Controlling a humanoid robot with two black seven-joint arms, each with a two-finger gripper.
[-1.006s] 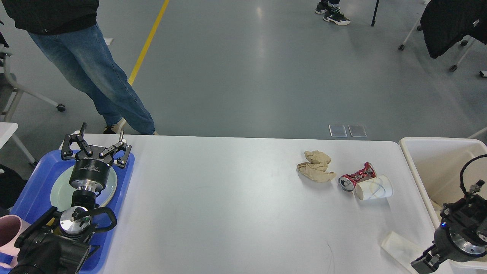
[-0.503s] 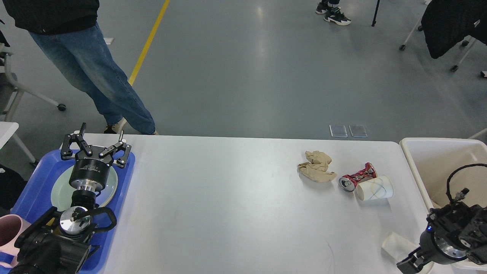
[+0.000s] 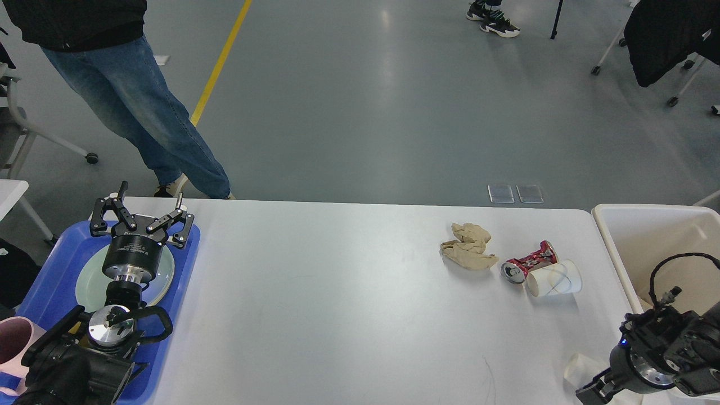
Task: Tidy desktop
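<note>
The white desktop [image 3: 349, 292] spans the view. On its right part lie a crumpled brown paper [image 3: 468, 246], a crushed red can [image 3: 529, 262] and a white paper cup [image 3: 554, 278] on its side, touching the can. My left gripper [image 3: 142, 219] is open and empty above a pale green plate [image 3: 90, 284] in the blue tray [image 3: 50, 281]. My right gripper [image 3: 593, 389] is low at the front right edge, dark and cut off by the frame. It partly covers a translucent white piece [image 3: 576, 363] on the table.
A cream-white bin [image 3: 647, 236] stands past the table's right end. A pink mug [image 3: 14, 343] sits at the tray's near left. A person in jeans [image 3: 140, 112] stands behind the table's far left corner. Chairs stand at the far right.
My right arm has moved left and down toward the table's front edge and now covers more of the translucent piece. The left arm has not moved.
</note>
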